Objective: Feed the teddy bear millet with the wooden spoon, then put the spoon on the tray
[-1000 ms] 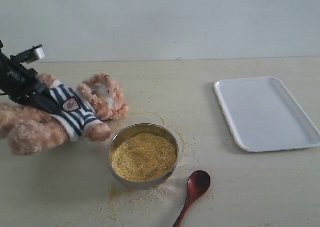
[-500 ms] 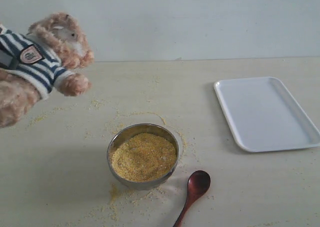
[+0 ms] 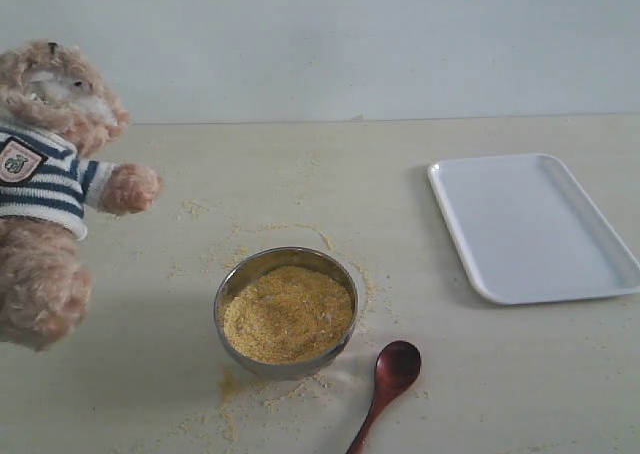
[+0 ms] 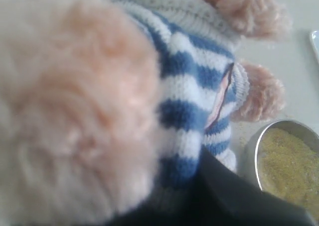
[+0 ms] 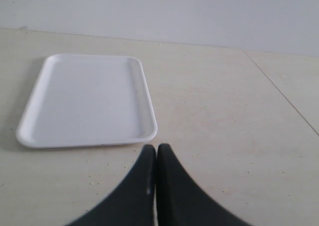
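Right gripper [image 5: 155,151]: jaws pressed together, empty, over the pale table [image 5: 224,111] near the flat white rectangular plastic tray [image 5: 89,96].
Left gripper [image 4: 224,196]: clamped on the fluffy tan plush teddy bear [image 3: 40,174], held aloft beside the round steel bowl [image 3: 285,252] of yellow millet [image 3: 288,314].
Small dark reddish-brown wooden spoon [image 3: 390,369]: on the table just beside the bowl, well apart from both jaws. Judged light, stiff, smooth; take it by the slim handle.

Likely lab: pale table [image 3: 500,374], blank wall [image 3: 350,44].
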Available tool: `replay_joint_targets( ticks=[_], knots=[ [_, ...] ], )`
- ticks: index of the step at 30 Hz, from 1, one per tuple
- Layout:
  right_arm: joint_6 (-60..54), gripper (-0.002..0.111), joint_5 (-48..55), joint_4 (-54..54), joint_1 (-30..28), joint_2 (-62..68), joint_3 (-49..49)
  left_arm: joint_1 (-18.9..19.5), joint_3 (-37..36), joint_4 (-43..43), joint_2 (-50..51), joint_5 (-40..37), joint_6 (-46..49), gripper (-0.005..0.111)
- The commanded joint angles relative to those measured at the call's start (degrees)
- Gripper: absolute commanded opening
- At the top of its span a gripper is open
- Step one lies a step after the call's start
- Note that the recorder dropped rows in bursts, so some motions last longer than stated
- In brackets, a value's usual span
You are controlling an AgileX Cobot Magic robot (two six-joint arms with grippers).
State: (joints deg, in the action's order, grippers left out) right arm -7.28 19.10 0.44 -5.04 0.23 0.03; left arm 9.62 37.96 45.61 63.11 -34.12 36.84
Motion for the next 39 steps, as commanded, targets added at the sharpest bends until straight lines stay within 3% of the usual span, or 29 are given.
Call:
replay_joint_targets(
  ticks=[1,7,16,18,24,27,31,34,36,39],
  knots=[
    [-0.1,0.0,-0.2,-0.1,-0.1,-0.2,0.0,0.1,-4.3,10.9,-1.1,2.6,8.2,0.005],
    [-0.1,0.0,-0.2,-0.1,-0.1,-0.2,0.0,0.1,-9.0,25.2,-1.1,5.2,16.8,0.005],
    [-0.9,0.0,-1.0,-6.1,-0.1,-0.2,0.0,0.1,-9.2,26.9,-1.1,4.2,18.1,0.005],
    [0.2,0.0,-5.1,-5.3,-0.1,-0.2,0.0,0.1,-9.2,26.9,-1.1,4.2,18.2,0.005],
    [23.7,0.0,-31.7,21.2,0.0,-0.2,0.0,0.1,-9.2,26.9,-1.1,3.8,19.6,0.005],
    [41.0,0.0,-42.1,27.3,0.0,-0.2,0.0,0.1,-9.2,26.9,-1.1,3.7,19.7,0.005],
    [71.2,0.0,-53.2,26.9,0.0,-0.2,0.0,0.1,-9.2,26.8,-1.1,3.7,19.7,0.005],
    [93.7,0.0,-57.0,18.5,0.0,-0.2,-3.3,0.1,-9.2,26.7,-1.1,3.7,20.2,0.005],
    [98.6,0.0,-57.5,11.5,0.0,-0.2,-8.5,0.1,-9.2,26.7,-1.1,3.7,20.2,0.005],
    [91.7,0.0,-56.2,1.9,0.0,2.0,-17.9,0.1,-9.2,26.7,-1.1,3.7,20.2,0.005]
  ],
)
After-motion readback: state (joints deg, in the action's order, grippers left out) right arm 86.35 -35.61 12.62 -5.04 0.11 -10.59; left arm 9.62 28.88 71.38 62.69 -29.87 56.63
